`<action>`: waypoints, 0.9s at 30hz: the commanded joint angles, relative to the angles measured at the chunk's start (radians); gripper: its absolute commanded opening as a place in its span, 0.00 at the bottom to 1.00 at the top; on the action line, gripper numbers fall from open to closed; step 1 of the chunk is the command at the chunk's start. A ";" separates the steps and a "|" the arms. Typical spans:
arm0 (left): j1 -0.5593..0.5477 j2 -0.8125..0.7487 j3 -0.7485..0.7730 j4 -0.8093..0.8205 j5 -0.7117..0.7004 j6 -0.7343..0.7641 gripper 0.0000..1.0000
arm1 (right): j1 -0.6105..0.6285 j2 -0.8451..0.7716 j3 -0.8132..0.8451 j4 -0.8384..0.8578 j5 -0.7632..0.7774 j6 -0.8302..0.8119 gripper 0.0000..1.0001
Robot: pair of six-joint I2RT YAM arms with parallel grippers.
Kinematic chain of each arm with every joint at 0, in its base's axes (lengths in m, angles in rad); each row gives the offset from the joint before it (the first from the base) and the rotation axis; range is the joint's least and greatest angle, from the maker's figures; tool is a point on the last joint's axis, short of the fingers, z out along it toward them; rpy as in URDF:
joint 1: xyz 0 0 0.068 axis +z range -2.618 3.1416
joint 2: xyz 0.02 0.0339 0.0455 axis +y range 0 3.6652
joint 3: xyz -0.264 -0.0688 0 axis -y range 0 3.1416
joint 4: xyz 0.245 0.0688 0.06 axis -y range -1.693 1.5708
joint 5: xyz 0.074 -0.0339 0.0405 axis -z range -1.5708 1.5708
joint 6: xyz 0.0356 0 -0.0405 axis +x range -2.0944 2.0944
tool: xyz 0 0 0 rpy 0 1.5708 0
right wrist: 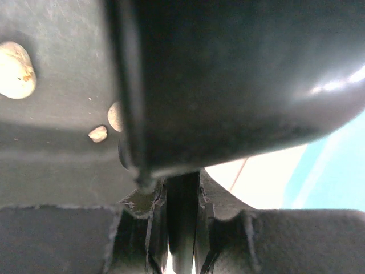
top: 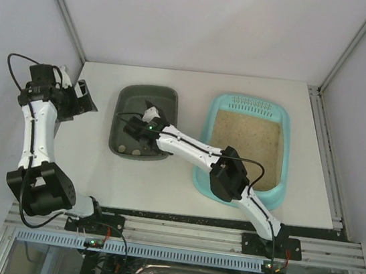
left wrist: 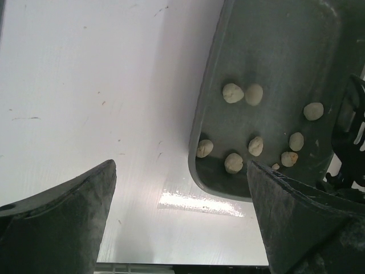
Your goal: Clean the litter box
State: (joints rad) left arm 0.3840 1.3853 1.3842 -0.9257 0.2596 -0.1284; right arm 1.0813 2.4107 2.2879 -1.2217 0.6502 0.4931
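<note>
The light-turquoise litter box (top: 284, 157) with beige litter (top: 246, 142) lies at the right; its slotted end is at the far side. Its edge shows in the right wrist view (right wrist: 336, 177). My right gripper (top: 145, 124) hangs over the dark grey tray (top: 124, 112), shut on the handle (right wrist: 182, 217) of a dark scoop (right wrist: 239, 74) that fills most of its wrist view (right wrist: 182, 197). Several pale clumps (left wrist: 233, 92) lie in the grey tray (left wrist: 274, 51). My left gripper (top: 86, 96) is open and empty over the white table left of the tray (left wrist: 181, 164).
The right forearm (top: 188, 146) crosses the gap between the grey tray and the litter box's near left corner. Grey walls close the table at the back and on both sides. An aluminium rail (top: 183, 235) runs along the near edge.
</note>
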 commanded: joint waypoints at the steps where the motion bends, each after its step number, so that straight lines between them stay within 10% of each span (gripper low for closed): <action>1: 0.000 -0.053 -0.036 0.035 -0.002 0.014 1.00 | 0.017 -0.031 0.007 -0.012 0.098 -0.064 0.00; 6: 0.001 -0.066 -0.054 0.052 0.014 0.009 1.00 | -0.007 -0.217 -0.076 0.034 0.027 0.030 0.00; 11: -0.015 -0.058 -0.076 0.068 0.050 0.009 1.00 | -0.059 -0.657 -0.454 0.369 -0.212 0.092 0.00; 19: -0.154 -0.008 -0.053 0.061 -0.031 0.042 1.00 | -0.315 -1.215 -1.037 0.465 -0.519 0.321 0.00; 27: -0.201 0.078 0.025 0.046 -0.070 0.032 1.00 | -0.565 -1.383 -1.457 0.609 -0.876 0.339 0.00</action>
State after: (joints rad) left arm 0.1898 1.4410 1.3304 -0.8852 0.2192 -0.1097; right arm 0.5591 1.0100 0.8875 -0.7105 -0.0147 0.8043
